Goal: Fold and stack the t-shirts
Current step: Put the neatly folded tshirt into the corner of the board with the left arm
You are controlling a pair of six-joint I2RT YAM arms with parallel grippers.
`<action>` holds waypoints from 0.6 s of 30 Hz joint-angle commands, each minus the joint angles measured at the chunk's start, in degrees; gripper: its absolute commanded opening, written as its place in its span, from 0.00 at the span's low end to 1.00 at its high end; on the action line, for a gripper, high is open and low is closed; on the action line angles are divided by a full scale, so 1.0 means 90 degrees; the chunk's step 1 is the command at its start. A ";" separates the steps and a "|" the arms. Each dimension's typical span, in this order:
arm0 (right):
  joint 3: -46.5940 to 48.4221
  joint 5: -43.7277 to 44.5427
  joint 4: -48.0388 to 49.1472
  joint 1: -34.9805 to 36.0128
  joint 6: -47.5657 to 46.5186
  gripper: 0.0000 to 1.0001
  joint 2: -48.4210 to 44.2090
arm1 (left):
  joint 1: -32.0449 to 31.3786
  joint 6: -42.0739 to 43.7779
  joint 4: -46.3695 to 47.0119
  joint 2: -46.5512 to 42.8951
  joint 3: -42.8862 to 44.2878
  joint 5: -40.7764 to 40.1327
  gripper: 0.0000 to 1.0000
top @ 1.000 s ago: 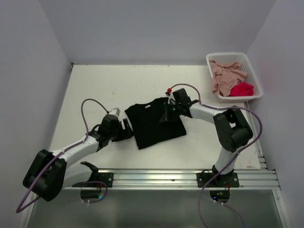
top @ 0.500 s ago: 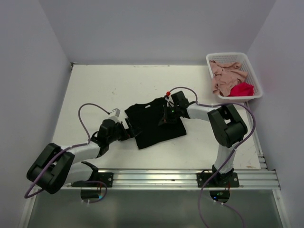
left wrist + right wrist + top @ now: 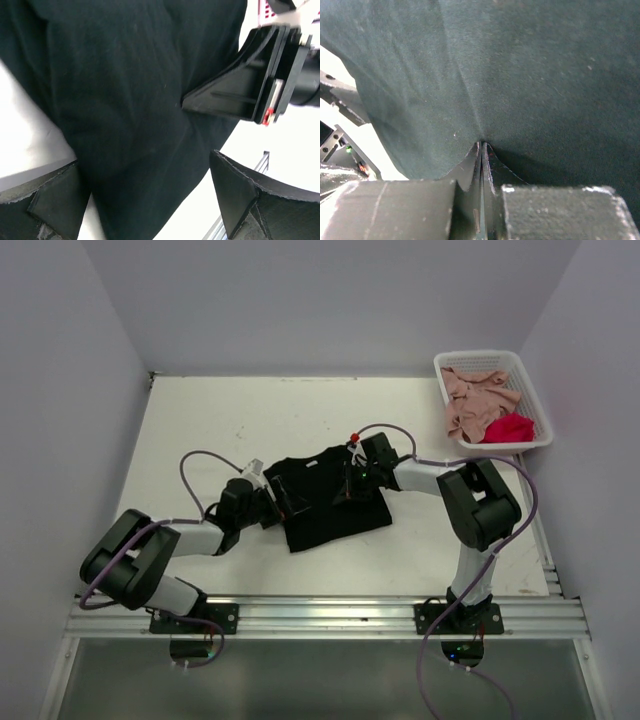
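Pinching a crease of the black t-shirt (image 3: 530,75) with the right gripper (image 3: 481,149), squeezed flat together at the tips. Over at the left gripper (image 3: 145,195), splayed wide, straddling the shirt's near-left edge, gripping nothing; touching cloth or hovering just above, hard to call. Spread mostly flat mid-table (image 3: 200,420), between both arms. Far right corner: heaped in the white basket (image 3: 478,354), a pink t-shirt (image 3: 472,400) and a red t-shirt (image 3: 510,427).
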 commanded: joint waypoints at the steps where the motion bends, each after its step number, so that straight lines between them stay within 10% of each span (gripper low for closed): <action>1: -0.0186 0.0212 0.0019 0.0057 -0.0022 0.00 0.0072 | -0.0034 0.0076 -0.1462 0.0711 0.0152 -0.0414 1.00; 11: -0.0332 0.0222 0.0078 0.0047 -0.0071 0.00 0.0043 | -0.0132 -0.0148 -0.0614 0.1814 0.0613 -0.0366 0.87; 18: -0.0362 0.0202 0.0097 0.0047 -0.0100 0.00 0.0062 | -0.0142 -0.0168 0.0041 0.2342 0.0740 -0.0005 0.31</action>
